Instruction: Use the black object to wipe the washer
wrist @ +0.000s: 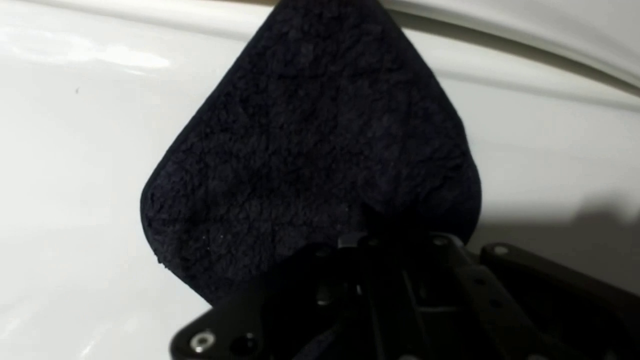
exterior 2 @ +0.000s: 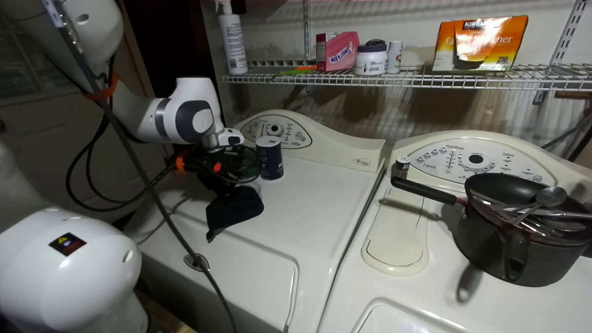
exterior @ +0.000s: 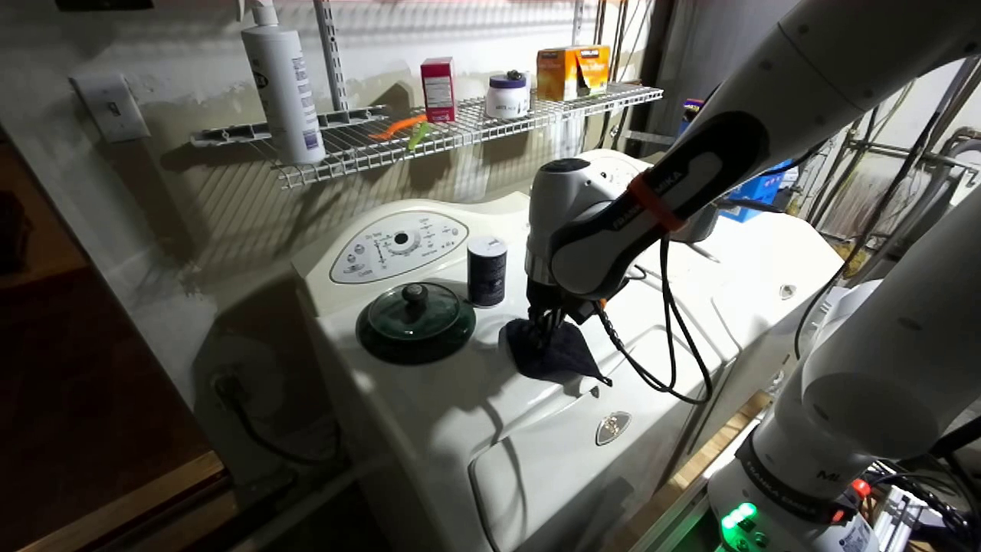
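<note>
The black object is a dark, floppy, roughly square cloth with rounded corners. It shows in both exterior views (exterior: pixel 556 359) (exterior 2: pixel 237 206) and spreads wide in the wrist view (wrist: pixel 310 135). My gripper (exterior: pixel 542 333) points down and is shut on the cloth; it also shows in an exterior view (exterior 2: pixel 225 188) and the wrist view (wrist: pixel 395 240). The pinched part is hidden in shadow between the fingers. The washer (exterior: pixel 425 414) is the large white appliance under the cloth, also in an exterior view (exterior 2: pixel 319 199) and the wrist view (wrist: pixel 75 160). I cannot tell whether the whole cloth touches its top.
A dark green lidded dish (exterior: pixel 414 341) and a dark blue canister (exterior: pixel 487 277) stand on the washer close to the gripper. A second white appliance (exterior 2: pixel 342 305) adjoins it, bearing a pot (exterior 2: pixel 522 249) and a small cylinder (exterior 2: pixel 401 170). A wire shelf (exterior: pixel 490 132) hangs above.
</note>
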